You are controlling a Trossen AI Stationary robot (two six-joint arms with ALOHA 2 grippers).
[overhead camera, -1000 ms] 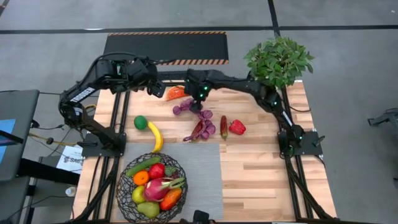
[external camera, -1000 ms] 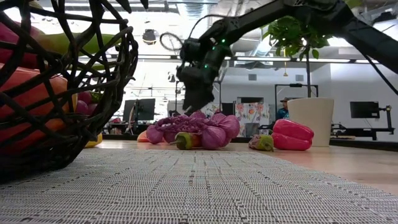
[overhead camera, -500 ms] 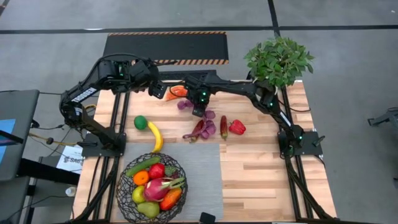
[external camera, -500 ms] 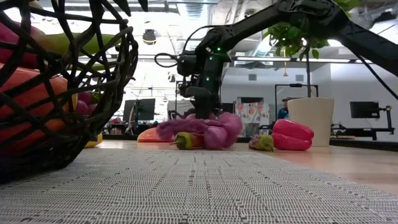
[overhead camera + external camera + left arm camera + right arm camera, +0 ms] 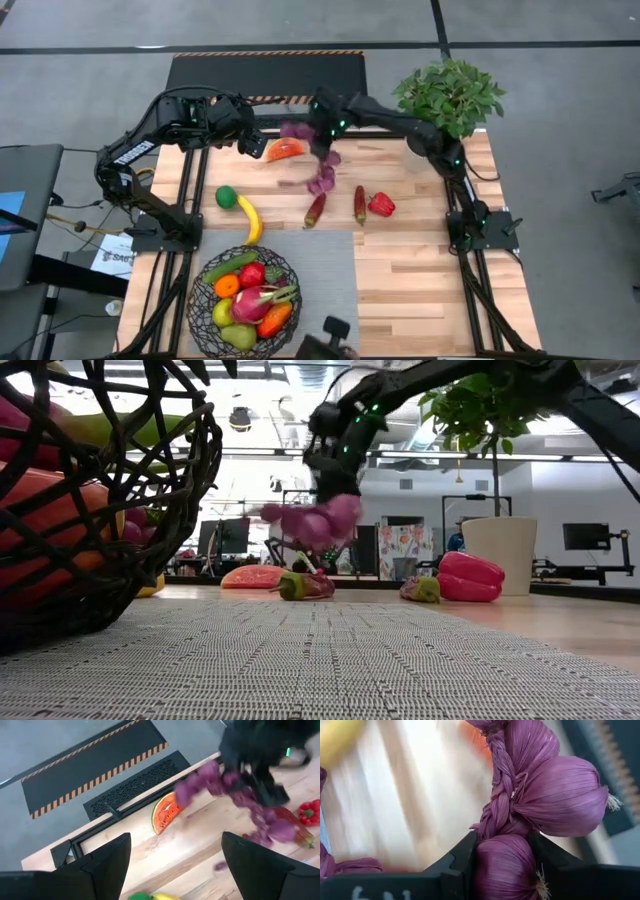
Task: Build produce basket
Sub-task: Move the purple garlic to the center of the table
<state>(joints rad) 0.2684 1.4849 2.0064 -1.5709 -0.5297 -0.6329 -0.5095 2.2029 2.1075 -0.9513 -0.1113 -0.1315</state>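
Above the desk's (image 5: 420, 250) far side, I am lifting the purple onion braid (image 5: 322, 160) clear, the right gripper (image 5: 318, 128) pinching one bulb so the string is dangling free as I carry it toward the far edge. A second ago it was lying flat. The left gripper (image 5: 250, 138) is waiting spread by the watermelon slice (image 5: 285, 150).

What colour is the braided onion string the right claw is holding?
Purple, seen best in the right wrist view: the onion string sits between the right claw fingers.

Even, bright overhead light falls on the desk (image 5: 420, 250), casting soft shadows. The purple braid (image 5: 310, 520) smears with motion blur; the near basket (image 5: 150, 510) looms unfocused against glaring ceiling lights.
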